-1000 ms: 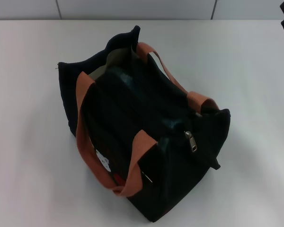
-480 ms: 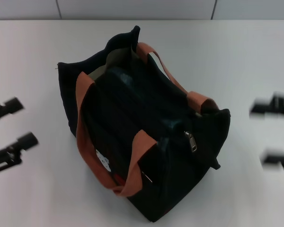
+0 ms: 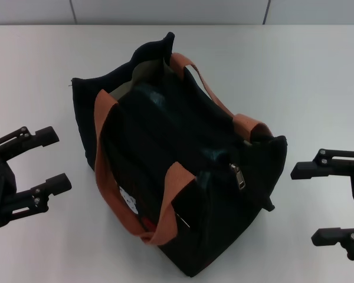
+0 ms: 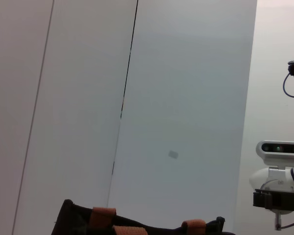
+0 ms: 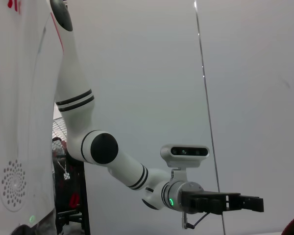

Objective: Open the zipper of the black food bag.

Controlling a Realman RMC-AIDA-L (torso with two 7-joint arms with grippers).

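On the near part of the white worktop (image 3: 318, 88), the right pincer (image 3: 327, 203) and left pincer (image 3: 44, 159) hover with fingers spread apart, empty, either side of the black food bag (image 3: 183, 171). The zipper (image 3: 238, 175) pull sits at the bag's near right end. Beyond, pale wall panels (image 3: 165, 10) close the room.
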